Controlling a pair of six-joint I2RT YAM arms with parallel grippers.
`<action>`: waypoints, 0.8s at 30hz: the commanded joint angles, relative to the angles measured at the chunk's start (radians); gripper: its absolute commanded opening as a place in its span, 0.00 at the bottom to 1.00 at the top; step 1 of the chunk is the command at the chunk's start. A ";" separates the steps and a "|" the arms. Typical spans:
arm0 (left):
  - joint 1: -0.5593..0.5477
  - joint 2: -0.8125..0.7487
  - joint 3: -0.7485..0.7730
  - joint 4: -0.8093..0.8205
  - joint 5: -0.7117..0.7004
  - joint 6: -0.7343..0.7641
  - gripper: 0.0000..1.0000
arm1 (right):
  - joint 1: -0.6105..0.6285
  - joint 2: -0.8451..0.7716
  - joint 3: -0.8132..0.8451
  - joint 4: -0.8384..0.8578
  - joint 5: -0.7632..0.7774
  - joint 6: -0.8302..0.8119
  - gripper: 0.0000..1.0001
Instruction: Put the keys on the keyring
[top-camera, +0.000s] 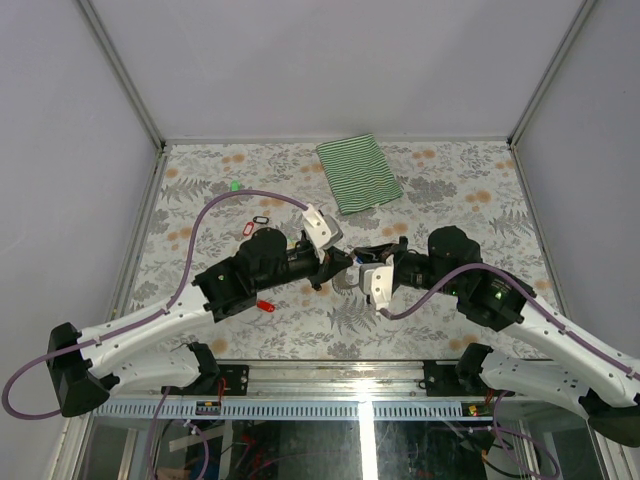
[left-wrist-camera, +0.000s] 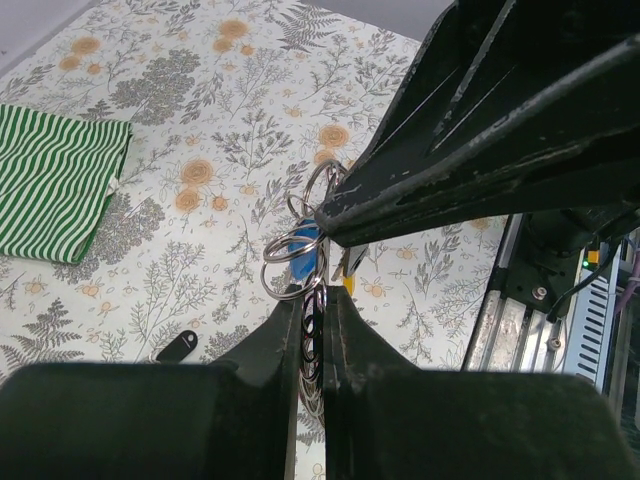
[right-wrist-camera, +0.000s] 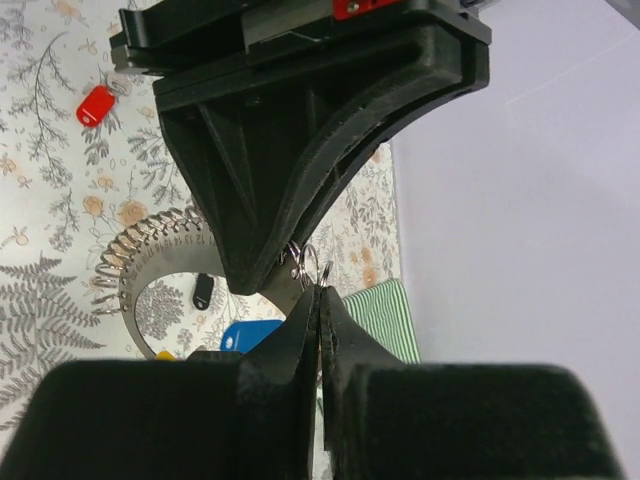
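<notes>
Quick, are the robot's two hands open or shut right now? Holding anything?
Left gripper: shut on the thin silvery wire keyring.
Right gripper: shut, tips at that keyring; whether it grips it cannot be told.

White-shelled arms (top-camera: 120, 345) with black motor joints (top-camera: 262, 252), trailing purple cables (top-camera: 260, 194), and ribbed black pincers (left-wrist-camera: 312, 300)
</notes>
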 joint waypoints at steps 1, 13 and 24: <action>-0.006 -0.035 0.036 0.082 -0.029 -0.003 0.00 | 0.012 -0.020 -0.011 0.061 0.022 0.159 0.00; -0.006 -0.062 0.019 0.126 -0.095 0.001 0.01 | 0.013 -0.041 -0.077 0.232 0.067 0.425 0.00; -0.007 -0.103 -0.010 0.189 -0.042 -0.020 0.27 | 0.013 -0.089 -0.146 0.429 0.018 0.577 0.00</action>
